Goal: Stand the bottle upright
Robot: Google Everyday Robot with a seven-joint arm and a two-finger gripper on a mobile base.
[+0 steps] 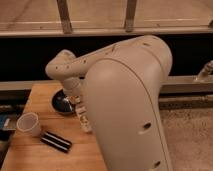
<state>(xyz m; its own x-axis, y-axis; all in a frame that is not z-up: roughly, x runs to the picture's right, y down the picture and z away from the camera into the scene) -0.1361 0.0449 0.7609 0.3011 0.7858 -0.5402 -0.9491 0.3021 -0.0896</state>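
Observation:
The bottle (84,121) is a small cream-white bottle with a pale printed label, seen against the wooden table (30,155) right beside my arm's big cream shell (125,110), which hides part of it. My gripper (76,100) hangs from the bent wrist just above the bottle's far end and in front of a dark round object. I cannot tell if it touches the bottle.
A white round cup (28,124) stands at the table's left. A flat black oblong object (56,142) lies in front of it. A dark round bowl-like object (62,103) sits behind the gripper. A dark wall and a metal rail run behind the table.

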